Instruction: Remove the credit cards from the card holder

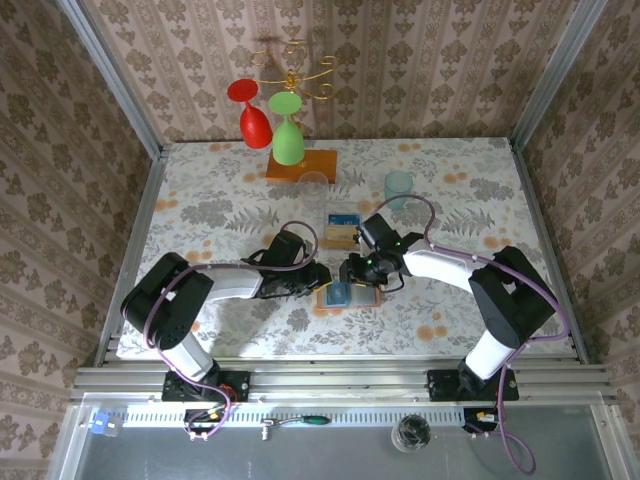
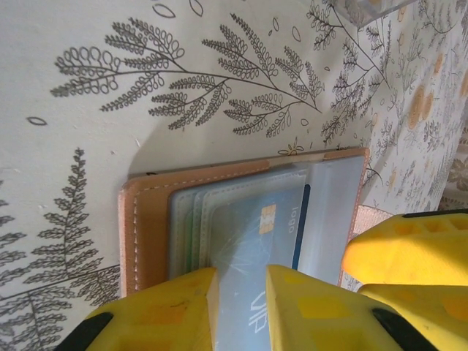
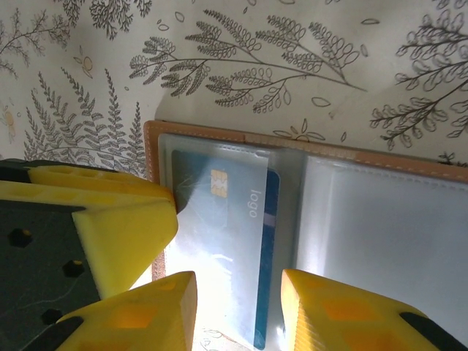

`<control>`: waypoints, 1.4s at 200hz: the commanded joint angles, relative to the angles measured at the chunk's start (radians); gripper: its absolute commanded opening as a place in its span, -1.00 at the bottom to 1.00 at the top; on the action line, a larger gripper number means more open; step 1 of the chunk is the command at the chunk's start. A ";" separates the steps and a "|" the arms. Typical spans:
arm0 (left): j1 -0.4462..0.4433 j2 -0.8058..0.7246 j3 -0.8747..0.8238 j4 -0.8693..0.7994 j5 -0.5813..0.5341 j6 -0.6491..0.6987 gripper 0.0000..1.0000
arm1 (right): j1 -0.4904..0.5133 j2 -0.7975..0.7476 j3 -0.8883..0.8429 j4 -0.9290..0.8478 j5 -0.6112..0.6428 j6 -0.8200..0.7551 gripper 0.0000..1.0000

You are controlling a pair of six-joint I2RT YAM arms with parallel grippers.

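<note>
- Top view: the holder [image 1: 350, 296] lies open on the table [image 1: 200, 200], near centre. The left gripper [image 1: 320, 279] and right gripper [image 1: 354, 270] sit nose to nose right over it.
- Both arms reach in from their bases, elbows bowed outward, wrists low towards the middle.
- That high view also takes in loose cards [image 1: 342, 229] stacked just beyond the holder. At the far side is a rack [image 1: 300, 165] with a red glass [image 1: 250, 115] and a green glass [image 1: 288, 135] hung upside down.
- Left wrist view, in close: a stitched salmon edge, layered clear pockets [image 2: 333, 212], and a teal card [image 2: 252, 234] with a gold chip [image 2: 268, 219] in the front one.
- The left fingers [image 2: 168, 307] sit at the card's near end with a narrow gap between them, the card's face showing through. I can't tell whether they pinch anything.
- Right wrist view adds a second clear pocket page [image 3: 380, 241] to the card's right.
- The right fingers [image 3: 139, 318] stand apart at the holder's near edge, card and pocket showing in the gap.
- Writing: "logo" runs along the card beside its darker blue strip, readable in both wrist views.
</note>
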 commanded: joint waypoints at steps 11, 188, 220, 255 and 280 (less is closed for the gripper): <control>-0.005 -0.009 -0.011 -0.002 0.015 -0.011 -0.53 | 0.014 0.002 -0.016 0.012 0.005 0.025 -0.28; -0.047 -0.016 -0.005 -0.063 -0.030 0.003 -0.82 | 0.037 0.047 -0.023 0.057 -0.023 0.037 -0.42; -0.046 -0.012 0.000 -0.092 -0.042 0.017 -0.83 | 0.038 0.061 -0.022 0.059 -0.019 0.034 -0.42; -0.046 0.003 0.001 -0.099 -0.042 0.023 -0.83 | 0.038 0.079 -0.023 0.060 -0.020 0.029 -0.47; -0.045 0.001 0.001 -0.100 -0.042 0.025 -0.83 | 0.038 0.086 -0.024 0.065 -0.022 0.029 -0.52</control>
